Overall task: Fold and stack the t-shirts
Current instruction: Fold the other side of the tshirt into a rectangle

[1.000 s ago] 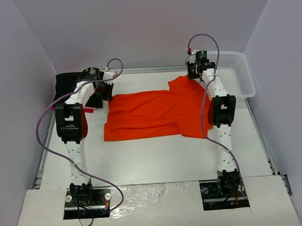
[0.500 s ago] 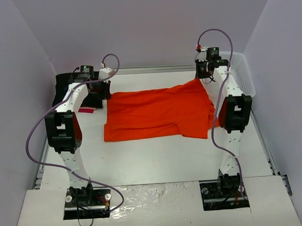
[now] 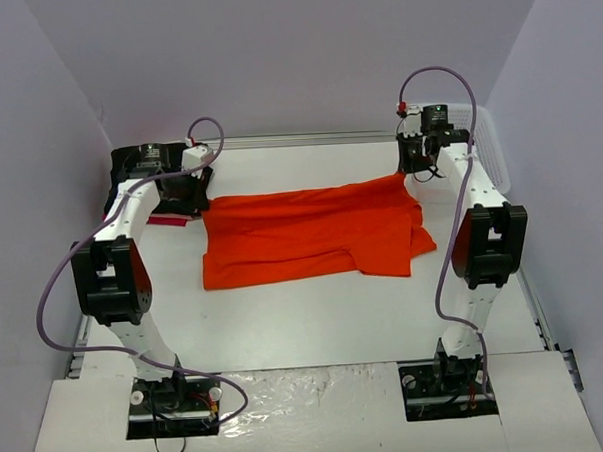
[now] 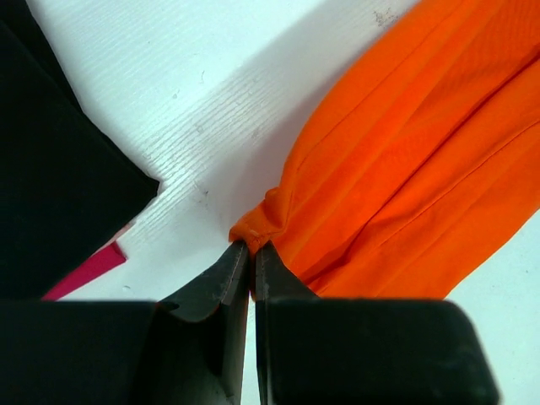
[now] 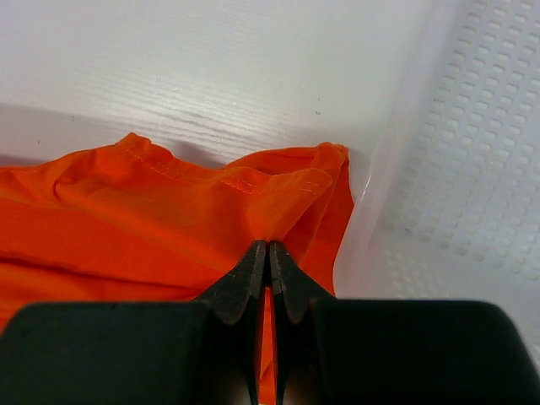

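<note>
An orange t-shirt [image 3: 312, 231] lies stretched across the middle of the white table. My left gripper [image 3: 192, 191] is shut on its far left corner, seen pinched in the left wrist view [image 4: 251, 246] with the orange cloth [image 4: 405, 169] fanning out to the right. My right gripper [image 3: 414, 166] is shut on the far right corner, seen in the right wrist view [image 5: 268, 245] with the hem [image 5: 228, 181] just past the fingertips. A black folded t-shirt [image 3: 129, 163] sits at the far left, also in the left wrist view [image 4: 51, 169].
A white perforated basket [image 3: 487, 153] stands at the far right, its wall close beside my right gripper in the right wrist view [image 5: 456, 152]. A red item [image 3: 169, 221] lies under the black shirt's edge, also in the left wrist view [image 4: 89, 268].
Both grippers have moved apart and toward the near side, pulling the shirt's far edge taut. The shirt's right corner has been drawn out toward the basket, the left corner toward the black shirt.
</note>
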`<state>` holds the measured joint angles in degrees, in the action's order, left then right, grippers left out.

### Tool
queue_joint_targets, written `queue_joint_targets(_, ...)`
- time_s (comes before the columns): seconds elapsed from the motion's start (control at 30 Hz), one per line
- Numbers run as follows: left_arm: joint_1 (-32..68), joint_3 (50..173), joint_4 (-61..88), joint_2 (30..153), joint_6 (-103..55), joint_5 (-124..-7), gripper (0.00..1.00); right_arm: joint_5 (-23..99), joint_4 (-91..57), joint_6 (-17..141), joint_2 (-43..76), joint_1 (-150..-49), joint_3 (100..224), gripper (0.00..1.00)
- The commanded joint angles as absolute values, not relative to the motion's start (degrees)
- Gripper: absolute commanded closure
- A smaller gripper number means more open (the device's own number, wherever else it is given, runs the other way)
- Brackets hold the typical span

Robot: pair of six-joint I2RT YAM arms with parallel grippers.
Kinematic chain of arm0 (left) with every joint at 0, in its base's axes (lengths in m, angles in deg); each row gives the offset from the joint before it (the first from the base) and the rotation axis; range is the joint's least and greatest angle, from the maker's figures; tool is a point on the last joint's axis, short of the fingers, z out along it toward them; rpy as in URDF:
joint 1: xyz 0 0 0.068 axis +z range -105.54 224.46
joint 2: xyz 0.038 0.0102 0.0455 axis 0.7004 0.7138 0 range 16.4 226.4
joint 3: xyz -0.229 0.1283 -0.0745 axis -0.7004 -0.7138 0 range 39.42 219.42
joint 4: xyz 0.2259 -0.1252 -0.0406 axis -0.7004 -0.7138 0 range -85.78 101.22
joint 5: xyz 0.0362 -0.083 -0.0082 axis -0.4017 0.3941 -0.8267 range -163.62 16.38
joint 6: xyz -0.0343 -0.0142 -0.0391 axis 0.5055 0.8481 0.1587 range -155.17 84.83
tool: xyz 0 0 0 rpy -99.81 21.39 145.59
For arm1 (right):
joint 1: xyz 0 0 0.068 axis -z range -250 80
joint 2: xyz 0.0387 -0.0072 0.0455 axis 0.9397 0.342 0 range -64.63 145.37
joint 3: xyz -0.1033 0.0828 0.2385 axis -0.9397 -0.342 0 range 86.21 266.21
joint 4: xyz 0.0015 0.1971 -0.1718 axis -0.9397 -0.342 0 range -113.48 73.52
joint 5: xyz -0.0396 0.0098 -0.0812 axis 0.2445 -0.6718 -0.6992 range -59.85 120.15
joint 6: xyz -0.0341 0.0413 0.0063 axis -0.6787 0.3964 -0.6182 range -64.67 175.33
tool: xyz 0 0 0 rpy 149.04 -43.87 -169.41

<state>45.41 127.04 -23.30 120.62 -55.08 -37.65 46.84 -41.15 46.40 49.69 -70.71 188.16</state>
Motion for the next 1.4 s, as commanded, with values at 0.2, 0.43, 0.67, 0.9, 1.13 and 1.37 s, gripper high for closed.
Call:
queue_joint_targets(0.2,47.2,122.5,-23.3,113.2,-59.1,-31.5,0.98,44.1,-42.2,43.9,40.8,-70.3,180.6,1.00)
queue_joint_targets(0.43,47.2,117.3,-22.9,110.2,-63.0,-26.3,0.97,42.9,-43.2,42.8,38.5,-68.3,177.8,1.00)
queue_joint_targets(0.67,47.3,116.4,-27.2,111.1,-68.4,-23.0,0.97,42.6,-44.3,42.1,37.1,-68.1,175.7,1.00)
queue_joint_targets(0.9,49.0,116.1,-31.6,113.0,-73.0,-20.5,0.98,44.0,-45.8,40.1,36.1,-68.1,173.0,1.00)
queue_joint_targets(1.13,50.5,116.9,-39.7,113.9,-81.0,-19.3,0.97,44.9,-47.9,38.5,35.5,-68.0,171.1,1.00)
queue_joint_targets(1.37,50.6,115.5,-43.8,114.7,-87.4,-19.7,0.98,46.2,-48.6,37.0,34.9,-68.1,167.3,1.00)
